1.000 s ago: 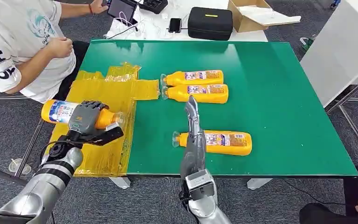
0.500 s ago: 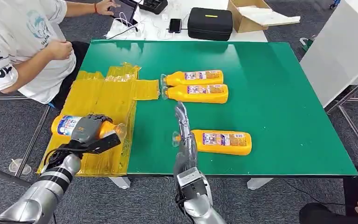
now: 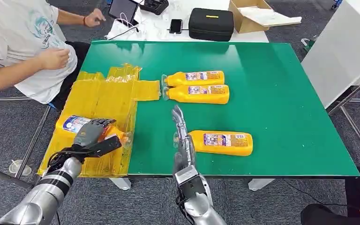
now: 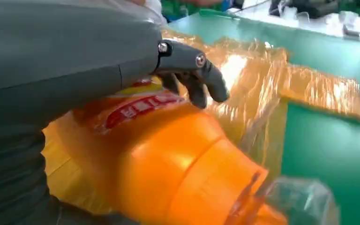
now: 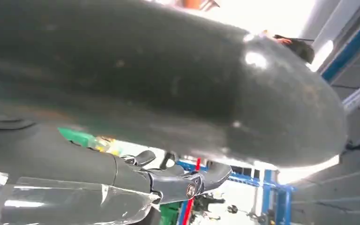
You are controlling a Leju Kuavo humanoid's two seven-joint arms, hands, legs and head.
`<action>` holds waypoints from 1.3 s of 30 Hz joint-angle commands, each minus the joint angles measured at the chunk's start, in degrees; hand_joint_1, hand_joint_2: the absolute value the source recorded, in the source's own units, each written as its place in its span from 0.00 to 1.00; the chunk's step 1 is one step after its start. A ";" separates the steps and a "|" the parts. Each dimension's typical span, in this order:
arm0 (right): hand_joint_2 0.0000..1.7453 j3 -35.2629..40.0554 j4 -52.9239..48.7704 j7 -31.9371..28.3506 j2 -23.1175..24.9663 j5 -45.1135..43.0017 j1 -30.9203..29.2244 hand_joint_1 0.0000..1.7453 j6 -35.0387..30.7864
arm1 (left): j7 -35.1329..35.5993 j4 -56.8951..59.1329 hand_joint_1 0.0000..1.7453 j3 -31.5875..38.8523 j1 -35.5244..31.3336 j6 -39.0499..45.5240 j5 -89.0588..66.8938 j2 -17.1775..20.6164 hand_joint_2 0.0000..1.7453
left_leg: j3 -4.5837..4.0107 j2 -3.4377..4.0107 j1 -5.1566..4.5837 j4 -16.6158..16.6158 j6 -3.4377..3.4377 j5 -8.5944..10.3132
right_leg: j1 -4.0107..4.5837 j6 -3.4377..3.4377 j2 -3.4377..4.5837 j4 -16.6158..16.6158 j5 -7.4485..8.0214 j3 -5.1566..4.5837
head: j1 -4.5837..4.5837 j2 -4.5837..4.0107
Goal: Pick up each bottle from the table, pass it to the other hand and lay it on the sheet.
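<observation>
a: where are you in the job?

b: my left hand (image 3: 90, 133) has its fingers (image 4: 201, 86) wrapped round a bottle (image 3: 75, 124), low over the near end of the sheet (image 3: 104, 96). whether the bottle is resting on the sheet yet, i can't tell. its clear cap points toward my right hand.

a: and the right hand?

b: my right hand (image 3: 182, 136) holds nothing, fingers straight and apart, standing edge-on above the bench (image 3: 281, 84). just beyond it, on the far side from my left hand, the nearest bottle (image 3: 220, 143) lies on its side, cap end closest to my fingers.

a: what's left, then?

b: by my reckoning, most of it. no bottle lies free on the sheet; this one is the first, and it only needs letting go. three wait on the bench: the nearest bottle, and a pair (image 3: 196, 86) lying touching, farther out ahead of my right fingers. each needs lifting, a hand-over, and laying down.

a: anyone close?

b: a person (image 3: 23, 42) sits past the sheet's far side, beyond my left hand.
</observation>
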 commanded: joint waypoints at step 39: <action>0.00 -4.10 9.16 2.42 1.35 2.21 -1.39 0.00 1.59 | -1.84 -22.81 0.00 18.79 8.17 -39.91 61.91 -3.38 1.00 | 0.25 -0.02 0.03 -0.01 0.06 -0.04 | 0.06 -0.08 -0.11 -0.03 -0.07 0.26 | 0.00 0.00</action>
